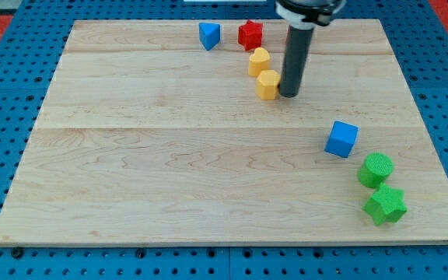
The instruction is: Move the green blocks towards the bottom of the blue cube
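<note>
Tip [288,94] of the straight dark rod parked up near the view's top, right beside the lower yellow block [267,85], touching it or as good as. No jaws on this thing, so nothing gripped, just a bare rod end resting on the pale wooden board [169,171]. Second yellow block [259,61] just above the first, red star-shaped block [250,34] and blue wedge-shaped block [209,35] further up by the top edge. Blue cube [341,138] sitting right of centre, well apart from the tip, down and to the view's right. Green round block [376,169] just below and right of that cube, green star-shaped block [386,205] right under it, looks like touching. So both greens lying way off toward the view's bottom right from the tip, past the cube. Probably needs a swing around to their right side, then a nudge leftward to tuck them under the cube's bottom face. Not much travel left for the greens themselves by the look of it.
</note>
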